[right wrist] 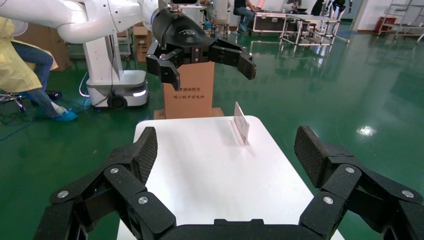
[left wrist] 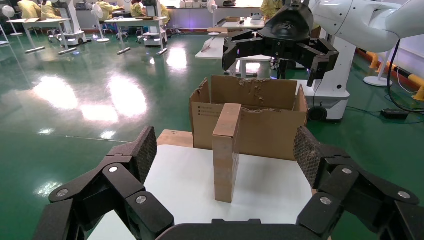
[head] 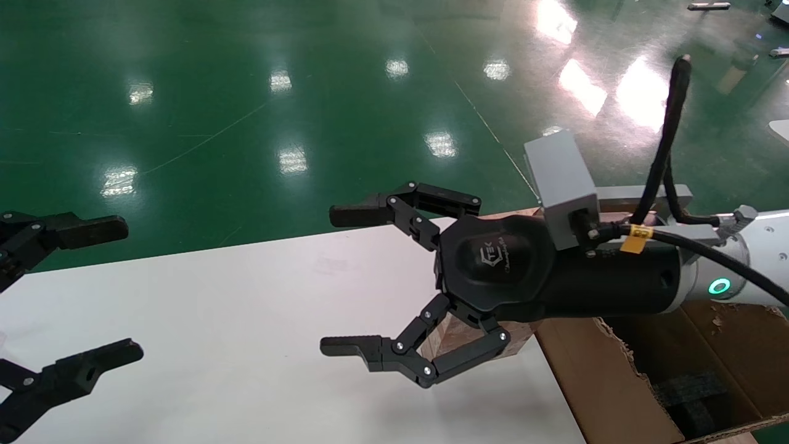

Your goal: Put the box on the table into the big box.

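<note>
**Right arm over the box, jaws wide, grasp not yet made**

We judged the step as approach-to-grasp. To do it well we'd bring the right gripper down & back so the jaws straddle the box's narrow faces, square up, then close w/o tipping it, since it stood upright on edge and looked easy to knock over.

The box sat on the white surface just beside the big box, mostly hidden under the right gripper body in the head view. The jaws were spread wide, empty, tips beyond the box and not around it.

Left gripper waited at the surface's far left, jaws also open, holding nothing.
</note>
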